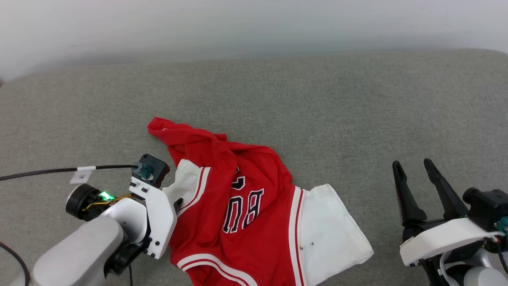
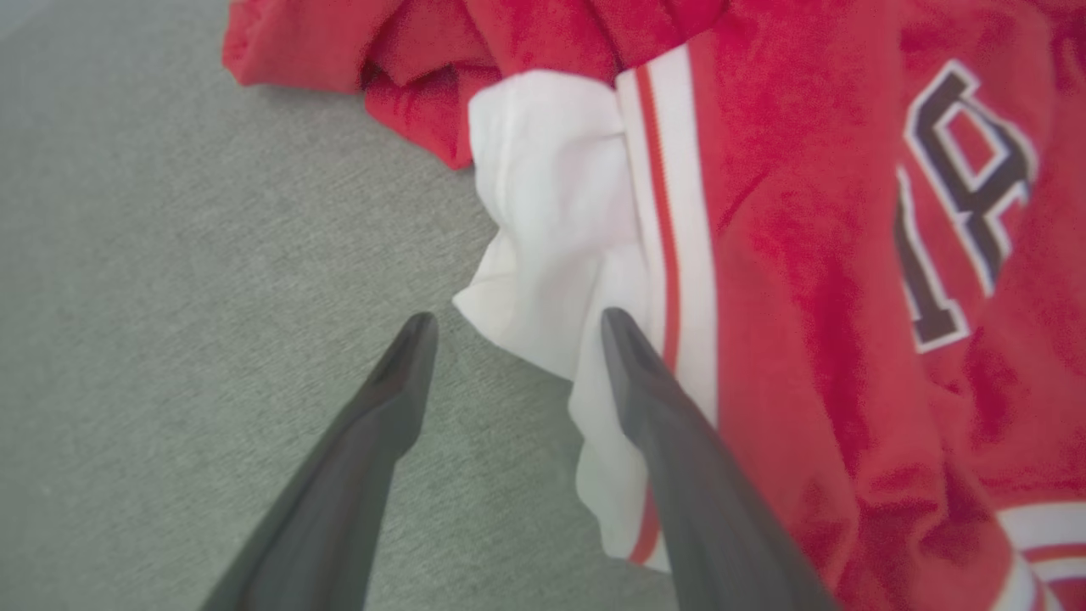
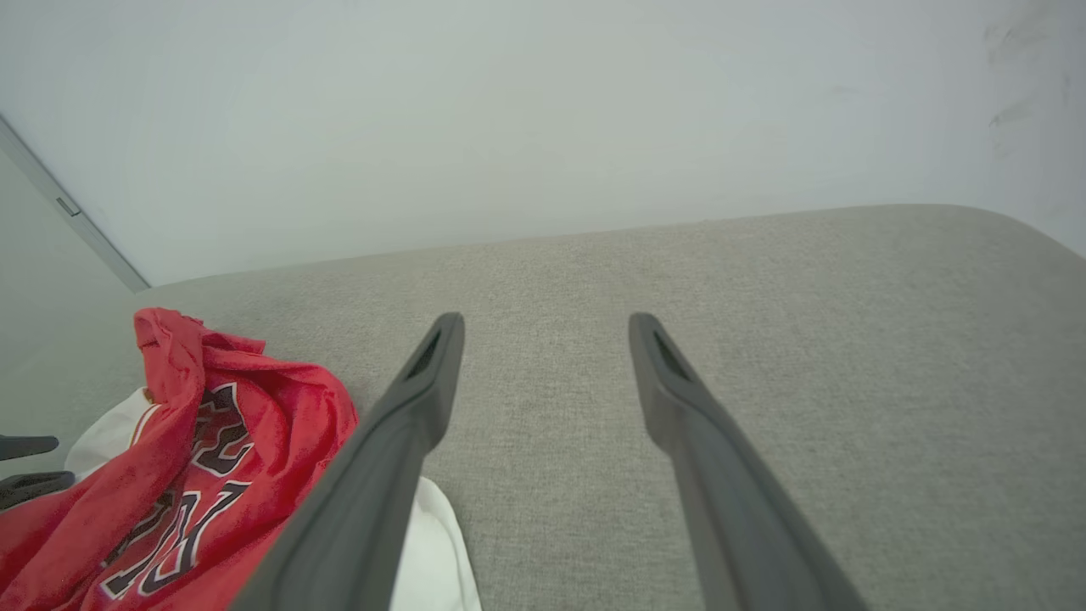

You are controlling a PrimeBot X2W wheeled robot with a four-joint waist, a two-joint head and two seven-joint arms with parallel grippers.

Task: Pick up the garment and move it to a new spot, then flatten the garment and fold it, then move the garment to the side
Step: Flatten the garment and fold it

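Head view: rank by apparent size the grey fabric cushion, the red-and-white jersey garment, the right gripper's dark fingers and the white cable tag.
1. grey fabric cushion
2. red-and-white jersey garment
3. right gripper, its dark fingers; nearer the camera, so flattered
4. white cable tag

R gripper point(image 3: 545, 327) is wide open, nothing btw its fingers. Gray cushion point(image 3: 764, 297) lies under & ahead of it. Red shirt point(image 3: 212, 450) sits bunched up just left of it. White wall point(image 3: 509, 127) far ahead.
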